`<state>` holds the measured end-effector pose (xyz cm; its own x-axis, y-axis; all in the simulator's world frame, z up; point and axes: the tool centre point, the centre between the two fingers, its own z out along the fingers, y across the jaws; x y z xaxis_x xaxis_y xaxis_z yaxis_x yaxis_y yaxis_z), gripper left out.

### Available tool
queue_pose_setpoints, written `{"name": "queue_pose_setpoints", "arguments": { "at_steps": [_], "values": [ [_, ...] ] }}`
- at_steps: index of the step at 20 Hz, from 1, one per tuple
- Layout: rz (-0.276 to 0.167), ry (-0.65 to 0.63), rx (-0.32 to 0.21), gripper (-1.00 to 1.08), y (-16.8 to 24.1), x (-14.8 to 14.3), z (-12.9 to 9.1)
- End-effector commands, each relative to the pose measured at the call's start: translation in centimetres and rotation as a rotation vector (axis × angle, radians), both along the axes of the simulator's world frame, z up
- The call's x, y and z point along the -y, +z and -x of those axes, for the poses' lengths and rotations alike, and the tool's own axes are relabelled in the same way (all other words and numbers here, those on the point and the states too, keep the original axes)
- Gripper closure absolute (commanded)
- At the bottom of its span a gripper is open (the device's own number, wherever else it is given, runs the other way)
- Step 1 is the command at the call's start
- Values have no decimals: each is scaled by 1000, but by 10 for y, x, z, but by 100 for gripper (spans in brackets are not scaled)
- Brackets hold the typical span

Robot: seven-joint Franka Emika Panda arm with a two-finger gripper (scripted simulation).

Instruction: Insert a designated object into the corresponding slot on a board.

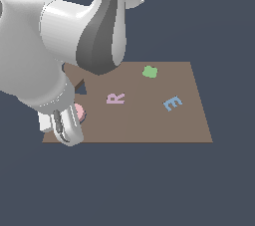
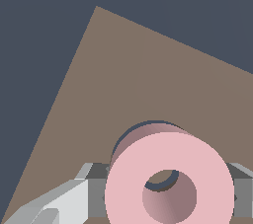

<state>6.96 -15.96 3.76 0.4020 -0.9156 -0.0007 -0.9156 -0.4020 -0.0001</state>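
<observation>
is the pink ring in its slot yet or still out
Out. In the wrist view the pink ring sits raised between the hand's fingers, with the dark slot edge showing behind it.

All around the scene we see one flat, dark slate-blue backdrop (image 1: 219, 16), with no line where a floor would meet a wall. We find the same plain blue-grey in the wrist view (image 2: 39, 30), filling the frame's corner without texture or pattern. The light is even and soft: we make out no bright spots on the backdrop, and its tone stays almost uniform from edge to edge in both views.
</observation>
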Motion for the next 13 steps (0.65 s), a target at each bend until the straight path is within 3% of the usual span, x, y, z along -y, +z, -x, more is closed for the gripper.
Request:
{"name": "queue_pose_setpoints", "arguments": {
  "at_steps": [1, 3, 4, 13],
  "values": [
    [0, 1, 0, 108, -5, 0, 0],
    [-1, 2, 0, 108, -7, 0, 0],
    [-1, 2, 0, -92, -7, 0, 0],
    [-1, 2, 0, -92, -7, 0, 0]
  ]
}}
